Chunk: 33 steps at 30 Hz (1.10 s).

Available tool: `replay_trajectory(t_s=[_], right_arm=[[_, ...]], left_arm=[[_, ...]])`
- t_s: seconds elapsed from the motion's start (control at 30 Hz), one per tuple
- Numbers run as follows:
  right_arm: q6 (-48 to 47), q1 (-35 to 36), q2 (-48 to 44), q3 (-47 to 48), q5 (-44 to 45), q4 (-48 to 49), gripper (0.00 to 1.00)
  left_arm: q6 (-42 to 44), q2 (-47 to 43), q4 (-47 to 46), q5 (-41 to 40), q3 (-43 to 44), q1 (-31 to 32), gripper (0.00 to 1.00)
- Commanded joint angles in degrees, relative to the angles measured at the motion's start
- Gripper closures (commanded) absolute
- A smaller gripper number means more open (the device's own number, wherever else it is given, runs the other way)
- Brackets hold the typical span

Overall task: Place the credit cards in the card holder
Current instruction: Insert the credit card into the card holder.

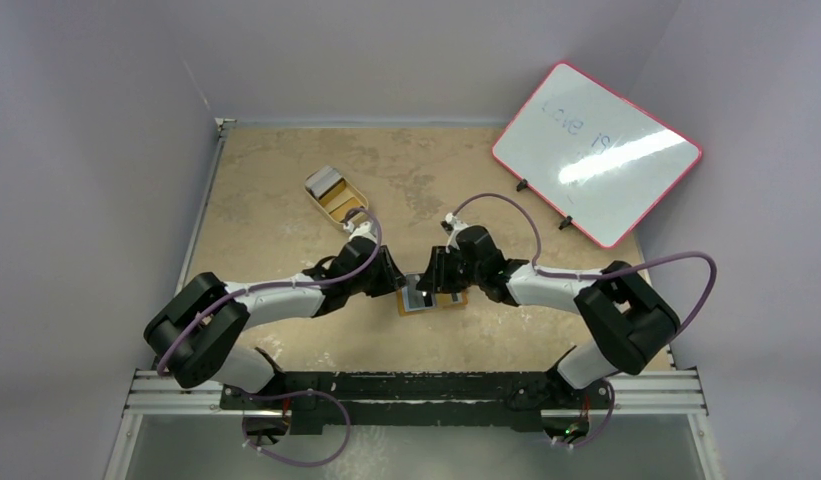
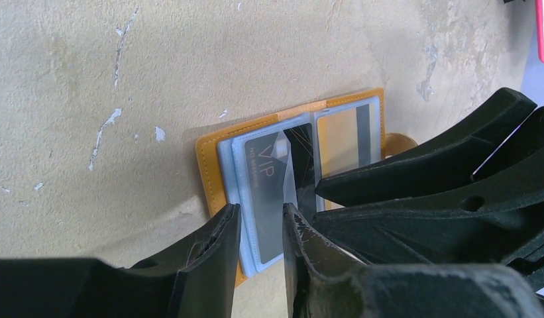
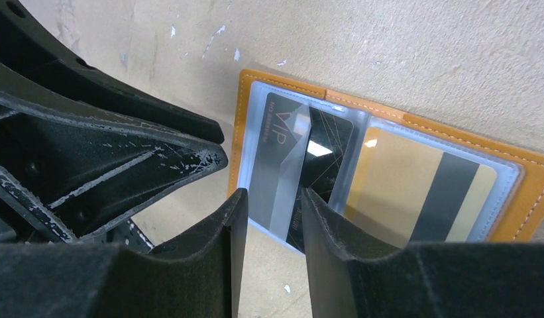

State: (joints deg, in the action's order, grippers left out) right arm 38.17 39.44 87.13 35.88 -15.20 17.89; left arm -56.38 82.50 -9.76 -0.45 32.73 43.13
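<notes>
Left hand (image 2: pixel 260 211) and right hand (image 3: pixel 273 197), jaws parted, straddle the VIP card (image 2: pixel 262 175); push it squarely, deeper into the holder (image 2: pixel 209 172).

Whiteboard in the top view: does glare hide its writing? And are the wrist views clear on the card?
Top view: a bright glare streak crosses the whiteboard, but the writing stays visible. Right wrist view: a small white reflection on the dark VIP card, lettering legible. Left wrist view: the card is sharp.
</notes>
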Motion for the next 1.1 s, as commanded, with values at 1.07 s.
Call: replay_trajectory(t_s=[1.07], right_arm=[[-0.29, 0.03, -4.92, 4.11, 4.89, -9.94, 0.61]], left_arm=[[5.84, 1.57, 4.83, -2.14, 7.3, -3.87, 0.9]])
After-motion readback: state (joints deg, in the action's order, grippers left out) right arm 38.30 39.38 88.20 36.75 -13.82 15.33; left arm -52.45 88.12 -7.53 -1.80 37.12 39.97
